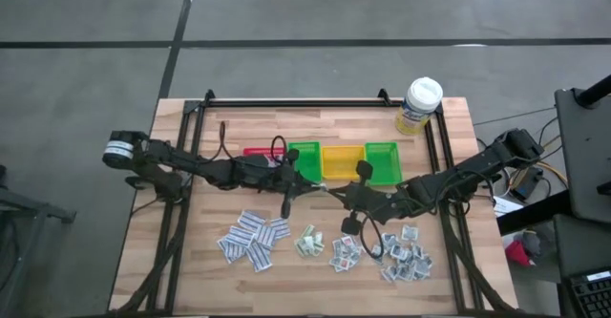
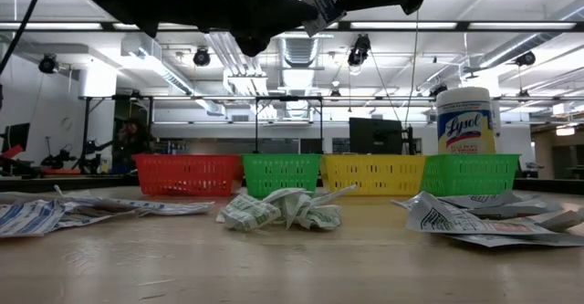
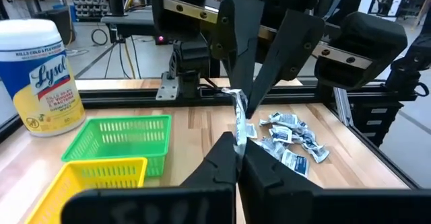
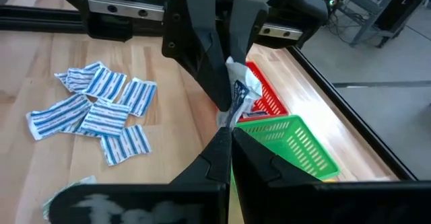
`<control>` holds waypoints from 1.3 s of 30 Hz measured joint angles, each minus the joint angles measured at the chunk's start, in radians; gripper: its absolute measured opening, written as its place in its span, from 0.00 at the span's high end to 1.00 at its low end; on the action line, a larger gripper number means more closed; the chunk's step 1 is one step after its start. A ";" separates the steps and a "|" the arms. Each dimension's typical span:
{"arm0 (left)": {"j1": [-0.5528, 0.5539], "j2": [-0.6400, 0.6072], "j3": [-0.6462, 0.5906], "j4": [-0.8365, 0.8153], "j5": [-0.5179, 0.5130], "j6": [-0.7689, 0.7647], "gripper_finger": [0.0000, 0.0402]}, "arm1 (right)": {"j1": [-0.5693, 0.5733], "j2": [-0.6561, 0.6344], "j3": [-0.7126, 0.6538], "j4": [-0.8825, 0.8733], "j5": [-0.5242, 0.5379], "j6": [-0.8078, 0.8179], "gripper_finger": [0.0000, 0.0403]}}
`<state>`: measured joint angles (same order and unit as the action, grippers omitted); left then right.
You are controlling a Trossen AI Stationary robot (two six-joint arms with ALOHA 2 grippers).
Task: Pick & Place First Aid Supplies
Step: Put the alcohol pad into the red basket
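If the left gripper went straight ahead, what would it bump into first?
Probably the right gripper. It faces the left gripper tip to tip, and both pinch the same small white paper packet, so hardly any gap shows.

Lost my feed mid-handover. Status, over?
Left claw shut on packet. Right claw shut on same packet, tip to tip, off the table. Row of bins just behind; nothing seen blocking.

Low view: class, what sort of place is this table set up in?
Probably a workshop or lab: bare ceiling pipes with strip lights, metal stands, and a monitor behind the wooden table.
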<state>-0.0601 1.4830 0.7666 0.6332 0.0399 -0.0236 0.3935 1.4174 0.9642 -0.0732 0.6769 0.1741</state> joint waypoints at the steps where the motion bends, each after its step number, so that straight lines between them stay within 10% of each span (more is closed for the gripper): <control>1: 0.000 0.000 0.000 -0.008 0.000 -0.001 1.00 | 0.000 0.000 0.000 -0.002 0.000 -0.006 0.98; 22: 0.080 -0.123 -0.001 -0.692 -0.389 -0.242 1.00 | 0.030 -0.007 -0.004 -0.373 -0.005 0.036 0.76; 39: 0.291 -0.192 -0.002 -1.089 -0.214 -0.274 1.00 | 0.182 -0.208 -0.071 -0.477 -0.008 0.079 0.83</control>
<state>0.2314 1.2911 0.7649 -0.4562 -0.1741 -0.2971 0.5754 1.2097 0.8935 -0.5506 0.6693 0.2535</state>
